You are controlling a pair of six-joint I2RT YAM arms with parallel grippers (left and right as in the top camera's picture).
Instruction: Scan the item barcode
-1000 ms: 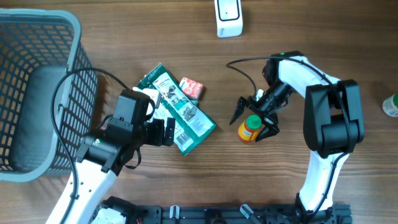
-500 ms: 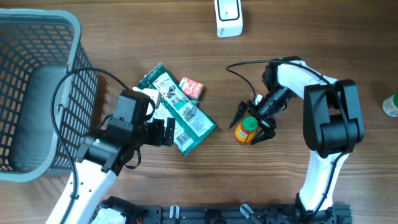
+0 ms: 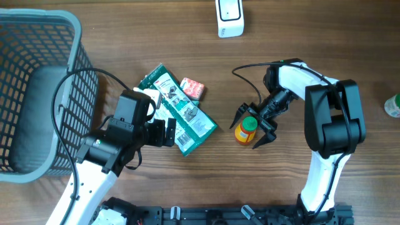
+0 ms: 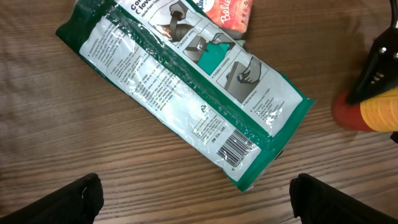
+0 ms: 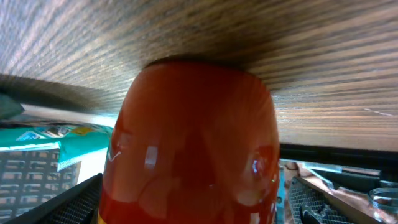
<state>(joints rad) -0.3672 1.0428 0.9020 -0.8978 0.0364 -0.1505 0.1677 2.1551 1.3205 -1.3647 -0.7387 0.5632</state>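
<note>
An orange bottle with a green cap [image 3: 245, 131] lies on its side on the wooden table, right of centre. My right gripper [image 3: 249, 130] straddles it, one finger on each side, closing around its body. In the right wrist view the bottle's red body fills the gap between the fingers of the right gripper [image 5: 193, 208]. A white scanner [image 3: 229, 17] stands at the far edge. My left gripper [image 3: 169, 132] hovers open beside a green packet [image 3: 178, 109]. In the left wrist view the left gripper [image 4: 196, 202] is empty, and the packet's barcode [image 4: 237, 148] faces up.
A small red packet [image 3: 192, 88] touches the green packet's far side. A grey mesh basket [image 3: 76, 37] fills the left of the table. A green-topped object [image 3: 392, 105] pokes in at the right edge. The bottle [image 4: 373, 112] shows at the right of the left wrist view.
The right gripper has narrowed onto the bottle, and the bottle has shifted slightly left. The left arm has not moved.
</note>
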